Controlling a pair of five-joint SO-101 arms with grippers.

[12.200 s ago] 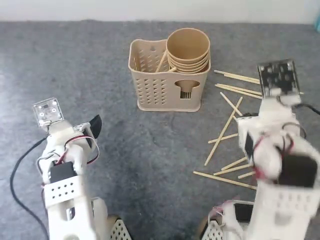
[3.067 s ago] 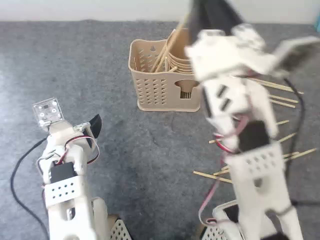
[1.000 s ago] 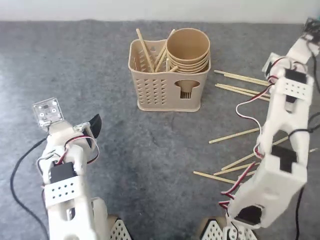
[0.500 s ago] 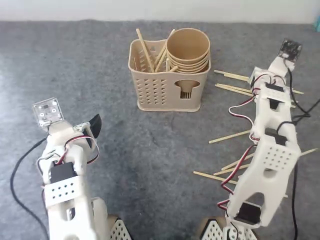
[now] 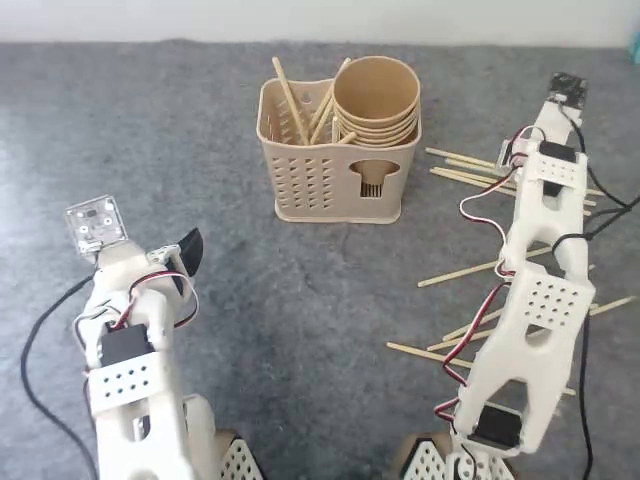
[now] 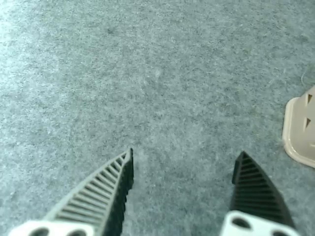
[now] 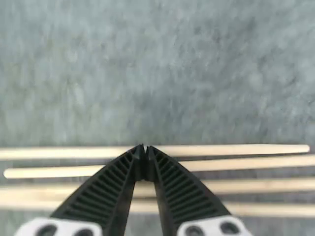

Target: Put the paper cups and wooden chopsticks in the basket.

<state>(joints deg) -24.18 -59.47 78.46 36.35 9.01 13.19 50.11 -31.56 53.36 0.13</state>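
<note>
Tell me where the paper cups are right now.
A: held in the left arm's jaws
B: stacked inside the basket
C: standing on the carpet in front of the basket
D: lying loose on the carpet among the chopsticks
B: the paper cups stand nested in one stack inside the basket, beside a few chopsticks that lean in it.
</note>
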